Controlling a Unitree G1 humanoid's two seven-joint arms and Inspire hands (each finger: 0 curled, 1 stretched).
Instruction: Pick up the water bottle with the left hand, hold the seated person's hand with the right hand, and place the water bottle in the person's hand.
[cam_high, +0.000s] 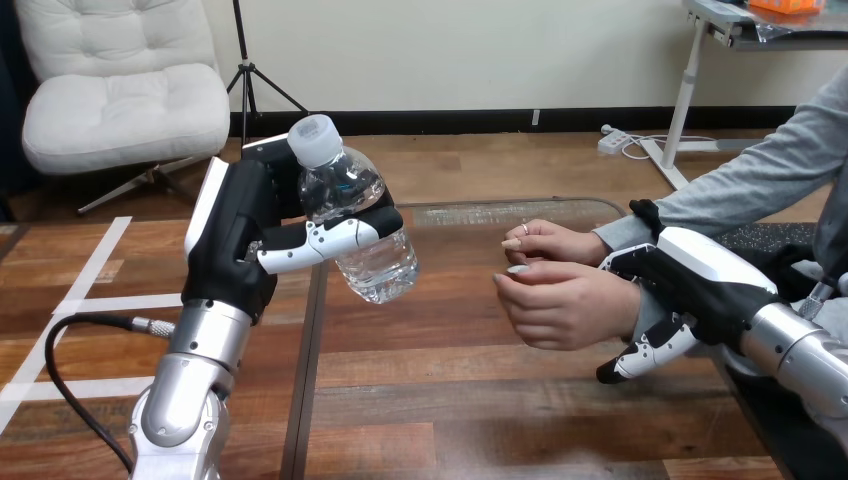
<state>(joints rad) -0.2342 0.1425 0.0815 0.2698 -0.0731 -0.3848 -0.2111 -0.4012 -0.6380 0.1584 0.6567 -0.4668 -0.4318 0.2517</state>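
Although the water bottle (375, 265) is already off the desk (450, 400), it hangs left of centre in the frame, well apart from the person's lower hand (560, 305) at centre right. Its long axis tilts, with the white cap to the upper left and the base to the lower right, so the base end points toward that hand. The left robot hand (235, 240) is closed round the bottle's middle, thumb across the front. The right robot hand (700, 275) sits at the wrist of the lower hand with a finger curled beneath it, apparently gripping, though its shell hides the contact. Of the 2 hands, the person's upper hand (555, 242) lies just above the lower. Both are loosely curled, so an open palm is hard to make out.
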